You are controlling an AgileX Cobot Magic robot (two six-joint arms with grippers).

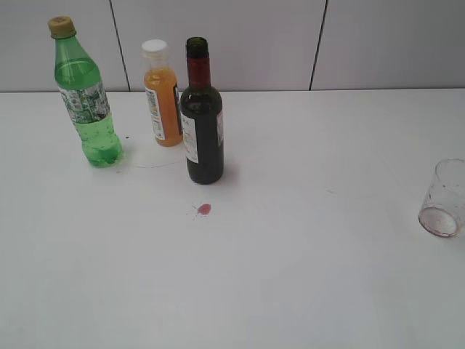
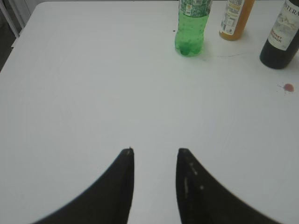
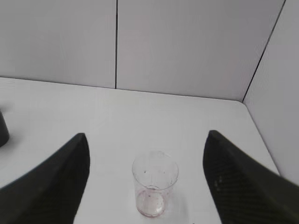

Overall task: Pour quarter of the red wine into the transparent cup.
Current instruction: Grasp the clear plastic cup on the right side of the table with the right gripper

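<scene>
Two dark curved fingers of the left gripper (image 2: 154, 161) fill the bottom of the left wrist view, closest to the camera. They stand narrowly apart with only bare white desk (image 2: 93, 93) between them, and they hold nothing.

Beyond them, toward the far edge of the desk, three bottles stand upright in a loose group. On the left of that group is a green plastic soda bottle (image 1: 86, 94) with a tan cap. Next to it, nearer the back wall, is a small orange juice bottle (image 1: 163, 94) with a white cap. Just to the right and slightly nearer the front is the wine bottle (image 1: 200, 116), dark glass with a red foil neck and a white label; its mouth is uncapped. It holds the red wine, though the level cannot be made out through the dark glass. A small reddish drop (image 1: 204, 209) lies on the desk a short way in front of the wine bottle.

Well apart from the bottles, at the desk's right edge, stands the transparent cup (image 1: 443, 198), upright, with faint reddish stains at its bottom. In the right wrist view the cup (image 3: 154, 183) sits between the fingers of the right gripper (image 3: 147, 158), which are spread wide on either side of it. They do not touch it. The desk's far right corner shows behind the cup.
</scene>
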